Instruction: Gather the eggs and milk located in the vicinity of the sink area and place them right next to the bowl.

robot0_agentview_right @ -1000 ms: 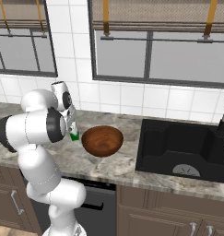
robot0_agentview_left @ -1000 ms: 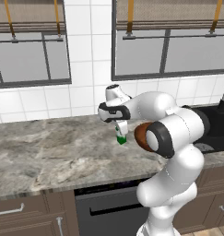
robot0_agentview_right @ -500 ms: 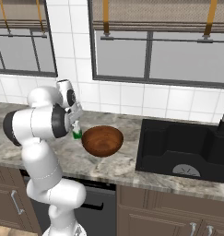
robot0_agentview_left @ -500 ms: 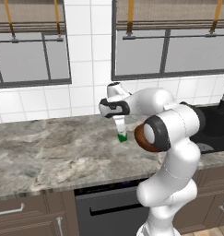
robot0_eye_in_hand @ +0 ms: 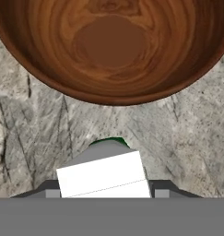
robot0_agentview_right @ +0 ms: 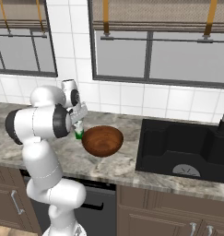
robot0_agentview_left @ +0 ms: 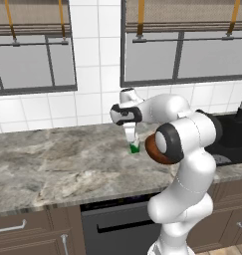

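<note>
My gripper (robot0_agentview_left: pixel 132 138) is shut on the milk (robot0_agentview_left: pixel 135 147), a small white carton with a green base, and holds it upright just above or on the marble counter. In the right base view the milk (robot0_agentview_right: pixel 79 133) stands close to the left rim of the wide brown wooden bowl (robot0_agentview_right: pixel 103 140), with the gripper (robot0_agentview_right: pixel 78 123) over it. Looking down from the hand, the milk (robot0_eye_in_hand: pixel 103 173) sits between the jaws of my gripper (robot0_eye_in_hand: pixel 104 193), and the bowl (robot0_eye_in_hand: pixel 109 46) lies a short gap beyond it. The eggs are out of view.
To the right of the bowl lies the black sink (robot0_agentview_right: pixel 178 147), with a slim faucet (robot0_agentview_right: pixel 222 120) at its far right edge. The marble counter (robot0_agentview_left: pixel 53 164) stretches left of the carton. Tiled wall and windows rise behind, and drawers and a dishwasher front sit below.
The gripper has carried the milk a little to the right, closer to the bowl, with the forearm swinging around. The bowl has not moved.
</note>
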